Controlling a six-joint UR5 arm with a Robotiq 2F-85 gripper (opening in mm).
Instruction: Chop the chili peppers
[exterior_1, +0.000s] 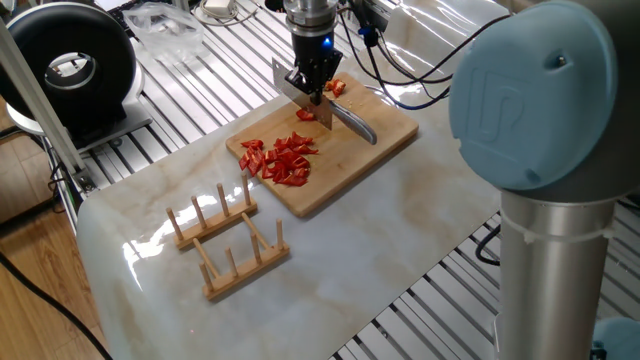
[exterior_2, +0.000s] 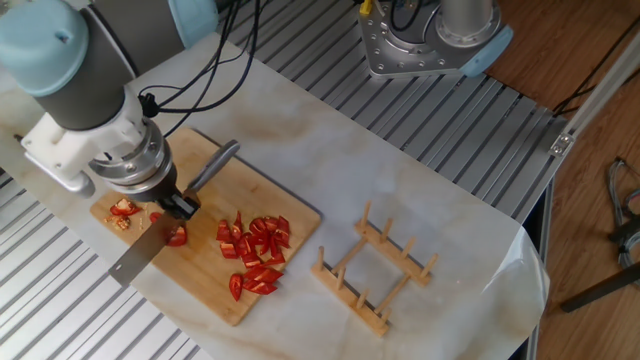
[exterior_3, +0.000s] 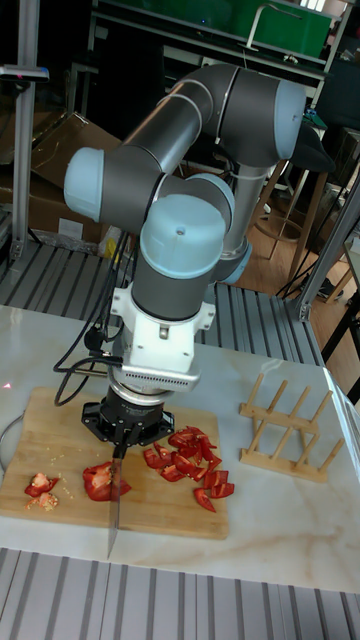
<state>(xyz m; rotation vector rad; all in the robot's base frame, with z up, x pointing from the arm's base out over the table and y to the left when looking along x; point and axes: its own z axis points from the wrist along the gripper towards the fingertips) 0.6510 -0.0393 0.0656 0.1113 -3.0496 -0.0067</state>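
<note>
Nearest to us in the tall fixed view, the knife (exterior_3: 113, 515) blade points over the front edge of the cutting board (exterior_3: 55, 440), so the edge can fall across the pepper. Behind it we see 1 bigger piece of the chili peppers (exterior_3: 100, 481) under the blade, waiting to be cut. The gripper (exterior_3: 125, 427) is clenched on the knife, holding it upright. The small red bits (exterior_3: 188, 458) lie aside, clear of the cutting. Farther right stands the wooden rack (exterior_3: 285, 432), unused
</note>
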